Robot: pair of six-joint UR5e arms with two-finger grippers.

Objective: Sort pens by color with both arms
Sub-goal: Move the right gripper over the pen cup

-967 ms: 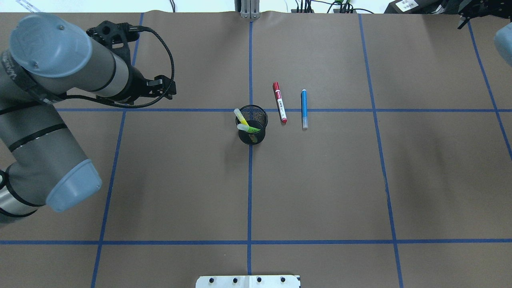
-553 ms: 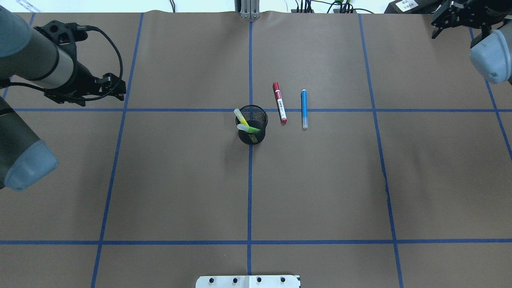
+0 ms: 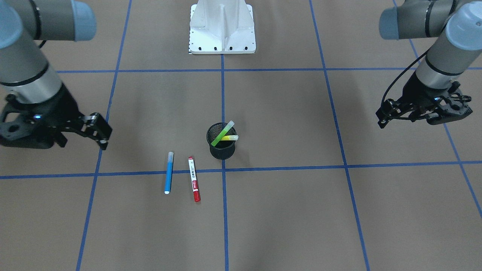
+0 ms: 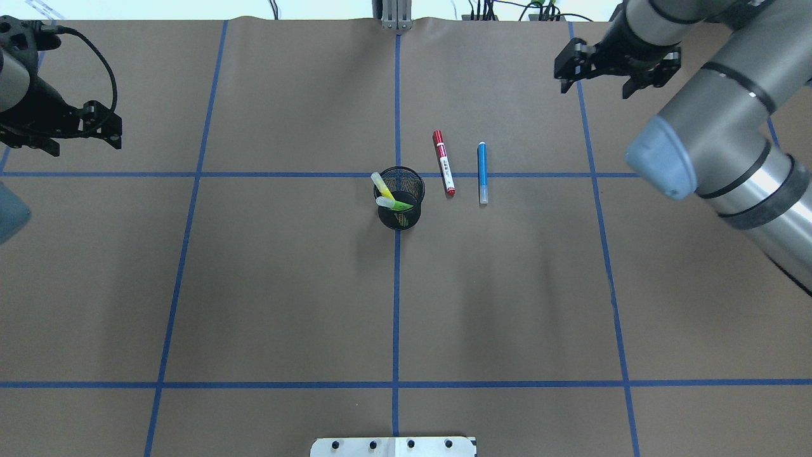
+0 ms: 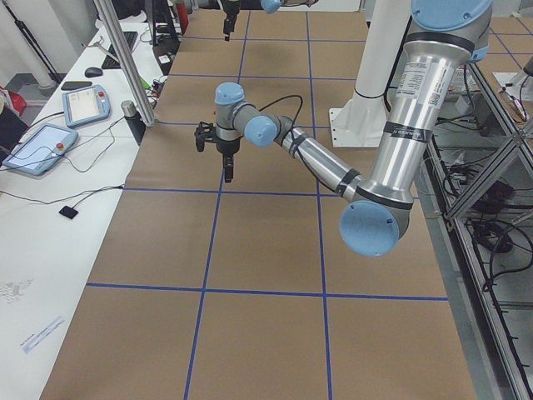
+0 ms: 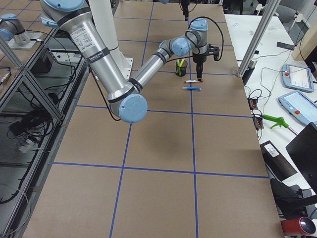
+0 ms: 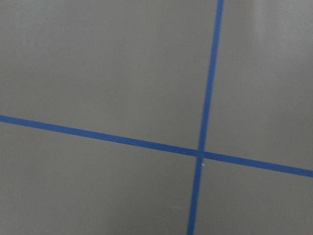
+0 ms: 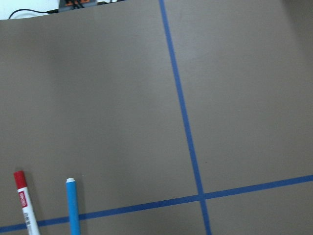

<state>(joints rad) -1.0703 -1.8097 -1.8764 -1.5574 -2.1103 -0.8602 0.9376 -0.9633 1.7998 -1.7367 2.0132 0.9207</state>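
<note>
A red-and-white pen and a blue pen lie side by side on the brown table, just right of the black mesh cup in the overhead view. A yellow pen and a green pen lean inside the cup. My right gripper hangs open and empty beyond the blue pen, further right. My left gripper is open and empty near the table's left edge. The right wrist view catches the red pen and the blue pen at its lower left.
Blue tape lines divide the brown table into squares. The white robot base stands at the near edge. Cables run along the far edge. Tablets lie on a white side table.
The left arm has pulled back leftward, its gripper now near the table's left edge. The right arm has swung in from the far right corner toward the pens. The pens have not moved.
</note>
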